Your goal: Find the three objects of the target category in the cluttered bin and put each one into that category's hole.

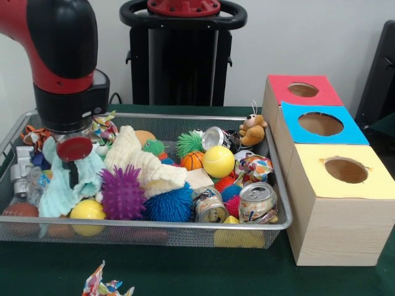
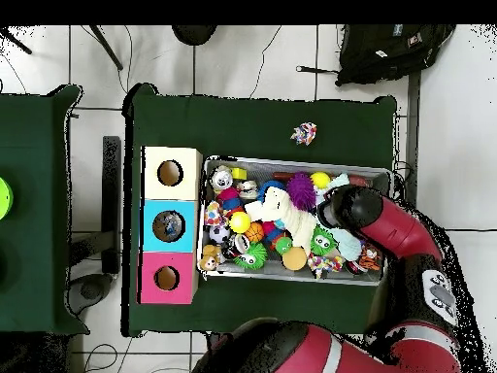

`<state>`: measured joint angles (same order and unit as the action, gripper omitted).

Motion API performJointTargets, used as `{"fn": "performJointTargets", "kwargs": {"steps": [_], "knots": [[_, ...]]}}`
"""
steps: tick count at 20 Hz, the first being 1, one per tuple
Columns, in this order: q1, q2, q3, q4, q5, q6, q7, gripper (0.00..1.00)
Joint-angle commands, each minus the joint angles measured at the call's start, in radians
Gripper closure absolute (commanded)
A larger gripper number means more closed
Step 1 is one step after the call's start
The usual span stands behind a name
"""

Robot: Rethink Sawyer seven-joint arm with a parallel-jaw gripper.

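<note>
Overhead view, green table (image 2: 262,117), white tiled floor (image 2: 243,58), black bag (image 2: 388,49)

Tiled floor (image 2: 243,68) (pale), white wall (image 1: 296,31)

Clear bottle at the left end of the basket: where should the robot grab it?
Probably across the creased middle of the clear bottle, coming straight down from above. It seems to lie on its side close to the end wall of the bin, with a pale green cloth against it, so only its top looks free.
</note>
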<state>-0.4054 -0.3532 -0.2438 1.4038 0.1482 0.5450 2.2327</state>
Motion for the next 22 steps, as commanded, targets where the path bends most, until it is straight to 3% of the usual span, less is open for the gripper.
{"fn": "performJointTargets", "kwargs": {"steps": [1, 14, 22], "knots": [[-0.058, 0.007, 0.035, 0.005, -0.069, -0.010, -0.012, 0.00], [-0.099, -0.091, 0.038, -0.035, -0.106, 0.167, -0.050, 0.00], [-0.113, -0.091, 0.053, -0.061, -0.128, 0.182, -0.051, 0.00]]}}
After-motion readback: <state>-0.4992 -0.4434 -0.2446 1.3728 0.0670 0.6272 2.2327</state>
